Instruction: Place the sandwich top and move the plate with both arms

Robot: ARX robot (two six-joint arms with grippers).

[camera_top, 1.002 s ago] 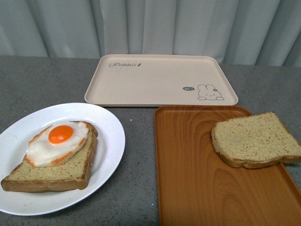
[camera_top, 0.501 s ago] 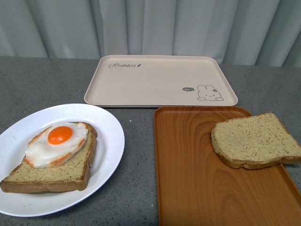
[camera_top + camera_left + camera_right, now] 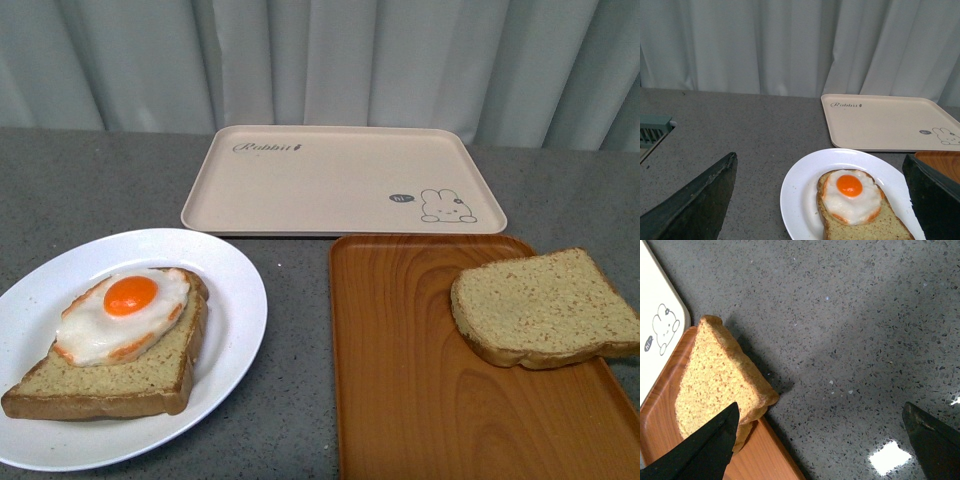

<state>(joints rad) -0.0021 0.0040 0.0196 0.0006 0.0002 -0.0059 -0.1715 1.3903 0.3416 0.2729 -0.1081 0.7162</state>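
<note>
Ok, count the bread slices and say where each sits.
2. The egg-topped slice lies on the white plate; the plain slice overhangs the orange tray. None looks hidden.

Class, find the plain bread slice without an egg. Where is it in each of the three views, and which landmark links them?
Front view: the plain slice lies at right on the orange tray, overhanging its right edge.
Left wrist view: not in it.
Right wrist view: the slice is near the rabbit drawing, overhanging the counter.
Shared landmark: the rabbit drawing on the beige tray.
</note>
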